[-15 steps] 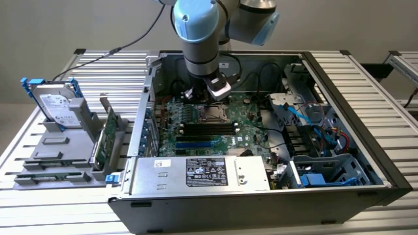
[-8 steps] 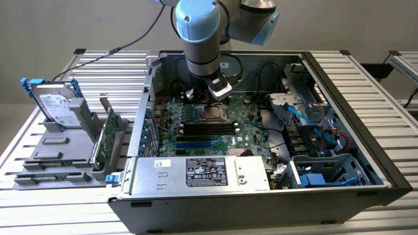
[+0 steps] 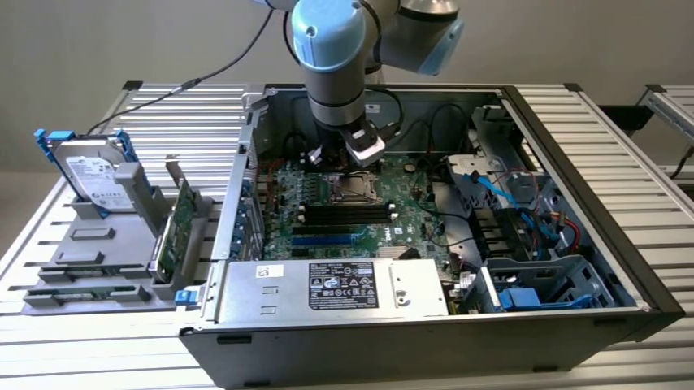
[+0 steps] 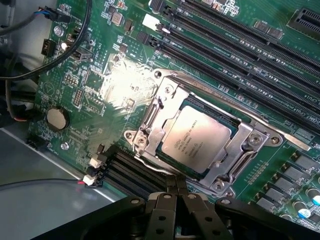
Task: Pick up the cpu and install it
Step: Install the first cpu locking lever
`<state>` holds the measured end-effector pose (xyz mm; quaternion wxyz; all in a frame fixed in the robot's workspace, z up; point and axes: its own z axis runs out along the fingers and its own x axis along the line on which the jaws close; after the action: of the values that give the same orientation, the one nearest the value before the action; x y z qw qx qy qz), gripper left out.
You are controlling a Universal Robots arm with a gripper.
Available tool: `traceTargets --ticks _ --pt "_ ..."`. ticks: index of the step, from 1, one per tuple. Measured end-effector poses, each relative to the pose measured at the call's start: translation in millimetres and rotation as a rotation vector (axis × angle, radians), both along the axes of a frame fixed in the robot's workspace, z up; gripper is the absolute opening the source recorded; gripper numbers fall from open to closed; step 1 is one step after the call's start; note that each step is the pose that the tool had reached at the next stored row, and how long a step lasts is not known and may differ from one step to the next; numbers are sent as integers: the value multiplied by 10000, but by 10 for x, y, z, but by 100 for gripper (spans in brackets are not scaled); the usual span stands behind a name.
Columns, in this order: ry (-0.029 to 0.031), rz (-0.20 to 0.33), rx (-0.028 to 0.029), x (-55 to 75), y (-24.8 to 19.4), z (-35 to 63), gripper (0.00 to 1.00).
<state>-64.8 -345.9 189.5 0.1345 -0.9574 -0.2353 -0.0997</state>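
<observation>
- An open black desktop computer case [image 3: 639,276] lies on its side on a slatted metal workbench [image 3: 65,357], its green motherboard [image 3: 325,211] facing up, at the centre of the exterior view.
- A pale blue and grey robot arm [image 3: 336,49] reaches down from the top centre of that frame into the case; its gripper [image 3: 349,166] hangs just above the processor socket.
- In the wrist view, the gripper [image 4: 177,192] sits at the bottom centre, its two black fingers [image 4: 171,187] pressed together and holding nothing.
- The cpu [image 4: 194,139], a small flat square chip with a shiny silver-grey metal top and faint printed lettering, lies inside the silver metal socket frame [image 4: 150,130] at the centre of the wrist frame. It looks seated flat in the socket, with the frame around its edges.
- Long black memory slots [image 4: 240,45] run across the upper right of the wrist view; a round silver coin battery [image 4: 56,118] sits at the left.
- At the exterior view's left, a grey plastic parts stand [image 3: 93,244] holds a silver labelled hard drive with a blue bracket [image 3: 89,175], upright.
- A silver power supply box with a black sticker [image 3: 336,286] fills the lower centre of the case.
- Handling judgement: the chip looks light, rigid and smooth-topped, so likely slippery; its underside contacts are probably delicate. The safest hold would be on two opposite side edges, kept level, never on the flat faces.
</observation>
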Motion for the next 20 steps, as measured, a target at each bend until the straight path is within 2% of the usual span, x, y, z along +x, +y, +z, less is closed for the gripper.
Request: traceTargets --ticks 6,13,20 --pt "27 -1 5 -8 2 15 11" --pt "92 0 1 -34 2 59 11" --pt "113 13 6 -37 33 67 11"
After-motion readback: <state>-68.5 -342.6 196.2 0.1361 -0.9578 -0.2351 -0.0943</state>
